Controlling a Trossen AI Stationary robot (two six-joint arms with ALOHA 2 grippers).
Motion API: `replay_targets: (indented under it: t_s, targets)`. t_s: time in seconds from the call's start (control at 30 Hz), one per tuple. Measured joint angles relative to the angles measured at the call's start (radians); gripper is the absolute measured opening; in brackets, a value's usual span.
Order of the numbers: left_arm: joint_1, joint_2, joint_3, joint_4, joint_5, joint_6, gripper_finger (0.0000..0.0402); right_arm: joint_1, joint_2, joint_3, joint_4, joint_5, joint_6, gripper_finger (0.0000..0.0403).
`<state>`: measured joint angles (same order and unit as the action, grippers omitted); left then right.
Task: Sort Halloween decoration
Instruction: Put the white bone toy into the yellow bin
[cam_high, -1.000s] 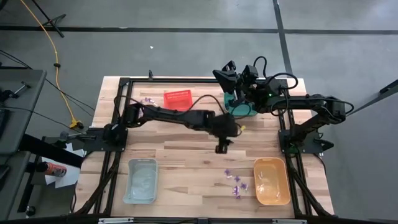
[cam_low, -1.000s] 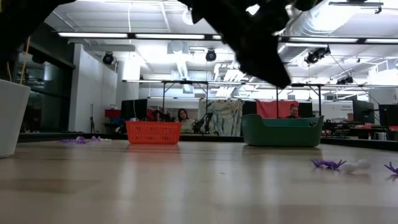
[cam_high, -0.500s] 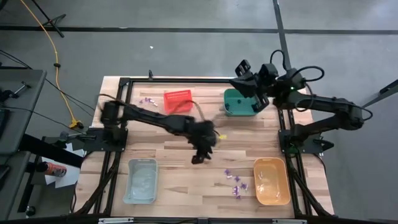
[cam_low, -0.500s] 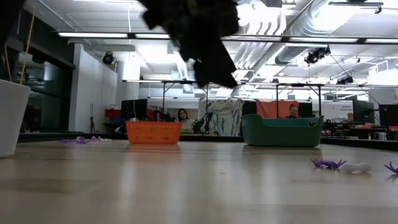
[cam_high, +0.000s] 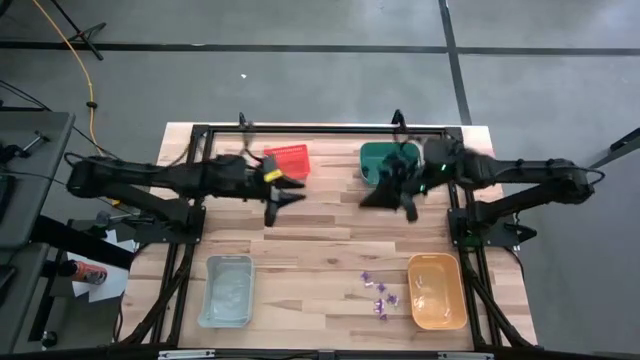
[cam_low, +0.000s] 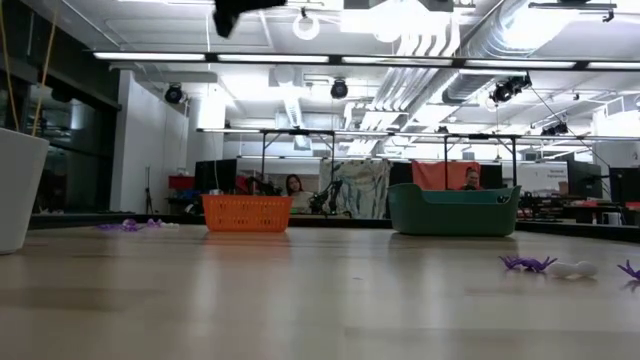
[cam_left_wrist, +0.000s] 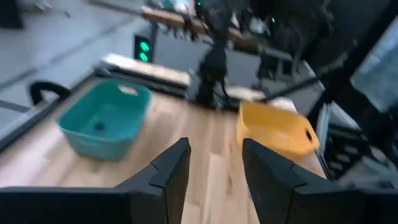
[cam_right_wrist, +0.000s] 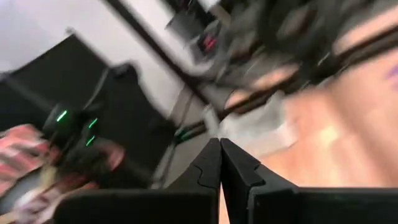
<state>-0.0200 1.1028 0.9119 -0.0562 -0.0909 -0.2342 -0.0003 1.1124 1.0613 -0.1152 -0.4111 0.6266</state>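
Purple trinkets (cam_high: 378, 294): lying loose on the surface just beside the orange bin (cam_high: 437, 291); a few more near the red bin (cam_high: 287, 160).
Left pincer (cam_high: 285, 195): hanging by the red bin, fingers parted, gripping nothing.
Right pincer (cam_high: 385, 197): hanging by the green bin (cam_high: 385, 163), fingers pressed together, carrying nothing.
Nearer arm: right, judging by the main cluster sitting on its side, toward the front edge.

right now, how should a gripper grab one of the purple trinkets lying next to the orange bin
Judging by their pose, come straight down from above. The purple trinkets lie flat and low on the wooden table, apart from the orange bin. Close on the small central body, not the thin spiky legs, which would likely slip or bend. Take the outermost one, since the cluster is tight.
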Motion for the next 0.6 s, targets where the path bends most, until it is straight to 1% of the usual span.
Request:
replay_targets:
  t_s: [0.07, 0.13, 0.27, 0.43, 0.53, 0.6]
  targets:
    - [0.0, -0.047, -0.002, -0.004, -0.046, 0.0, 0.0136, 0.08, 0.025, 0.0, -0.05, 0.011, 0.073, 0.0009]
    - [0.002, -0.081, 0.0, 0.004, -0.096, 0.001, 0.0136, 0.153, 0.064, 0.001, -0.054, 0.015, 0.133, 0.0025]
    - [0.008, -0.126, -0.002, -0.003, -0.157, 0.041, 0.0136, 0.28, 0.154, 0.001, -0.156, 0.015, 0.177, 0.0073]
    - [0.008, -0.157, 0.0, 0.013, -0.191, 0.079, 0.0136, 0.392, 0.296, 0.0, -0.396, 0.015, 0.08, 0.0137]
    - [0.008, -0.167, -0.001, 0.005, -0.193, 0.091, 0.0136, 0.438, 0.395, 0.0, -0.467, 0.015, -0.008, 0.0163]
    - [0.008, -0.169, -0.001, 0.01, -0.194, 0.112, 0.0136, 0.46, 0.457, -0.001, -0.476, 0.016, -0.066, 0.0171]
